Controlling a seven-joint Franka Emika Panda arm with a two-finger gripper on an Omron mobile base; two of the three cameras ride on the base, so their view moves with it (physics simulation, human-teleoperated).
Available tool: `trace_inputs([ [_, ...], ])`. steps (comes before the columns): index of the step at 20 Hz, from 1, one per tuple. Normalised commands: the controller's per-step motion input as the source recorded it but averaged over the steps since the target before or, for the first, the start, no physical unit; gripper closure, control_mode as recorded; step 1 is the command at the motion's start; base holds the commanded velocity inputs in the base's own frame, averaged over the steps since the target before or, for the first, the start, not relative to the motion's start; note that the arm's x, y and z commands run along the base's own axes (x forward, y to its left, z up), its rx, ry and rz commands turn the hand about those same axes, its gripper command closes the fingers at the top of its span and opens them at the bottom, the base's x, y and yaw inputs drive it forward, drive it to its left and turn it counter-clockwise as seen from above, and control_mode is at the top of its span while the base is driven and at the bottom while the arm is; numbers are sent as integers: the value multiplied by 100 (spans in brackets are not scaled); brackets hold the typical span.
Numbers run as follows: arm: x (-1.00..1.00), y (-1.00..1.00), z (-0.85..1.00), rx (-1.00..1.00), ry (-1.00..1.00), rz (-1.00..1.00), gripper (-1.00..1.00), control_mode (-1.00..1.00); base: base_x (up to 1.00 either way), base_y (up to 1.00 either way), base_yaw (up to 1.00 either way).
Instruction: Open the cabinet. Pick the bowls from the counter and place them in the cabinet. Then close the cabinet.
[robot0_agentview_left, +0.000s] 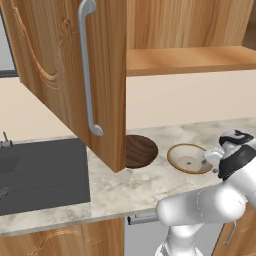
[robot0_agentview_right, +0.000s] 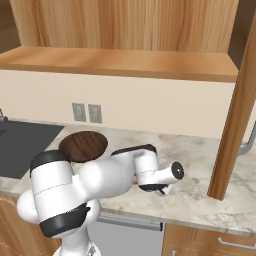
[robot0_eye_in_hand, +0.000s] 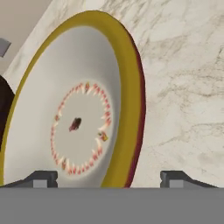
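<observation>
The cabinet (robot0_agentview_left: 70, 75) stands open: its left door swings out over the bench (robot0_agentview_left: 145, 187), and the bare lower shelf (robot0_agentview_left: 190, 59) is exposed. Both bowls rest on the bench below it. The dark wooden bowl (robot0_agentview_left: 140, 150) sits partly behind the door edge, and the tan bowl (robot0_agentview_left: 189, 158) lies just beside it.

Step in hand, as judged: pick of the first bowl. The gripper (robot0_eye_in_hand: 109, 178) is low over the tan bowl (robot0_eye_in_hand: 74, 127). Its fingertips (robot0_eye_in_hand: 41, 178) stand wide apart, with the bowl's near rim between them, and nothing is held.

Next move, as judged: lower until the rim sits between the fingertips, close on it, then lift clear of the door edge toward the shelf.

View differences:
- Left base view: shows both bowls, the sink (robot0_agentview_left: 40, 175) and the door handle (robot0_agentview_left: 87, 70).
- Right base view: the arm hides the tan bowl; the wooden bowl (robot0_agentview_right: 82, 146), wall outlets (robot0_agentview_right: 86, 113) and right door edge (robot0_agentview_right: 235, 125) appear.
- Hand view: shows the fingertip spacing and the bowl's speckled inside.
</observation>
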Motion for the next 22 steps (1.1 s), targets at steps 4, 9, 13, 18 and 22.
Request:
trace_inputs([
  [4, 19, 0, -11, 0, -19, 0, -100, -100, 0, 0, 0],
  [9, 20, 14, -11, 0, -10, -5, -100, -100, 0, 0, 0],
  [13, 27, 22, -23, 0, -1, -7, -100, -100, 0, 0, 0],
  [18, 38, 32, -45, 3, 1, -6, 100, -100, 0, 0, 0],
  [22, 21, 22, -49, 1, 6, -3, 100, -100, 0, 0, 0],
])
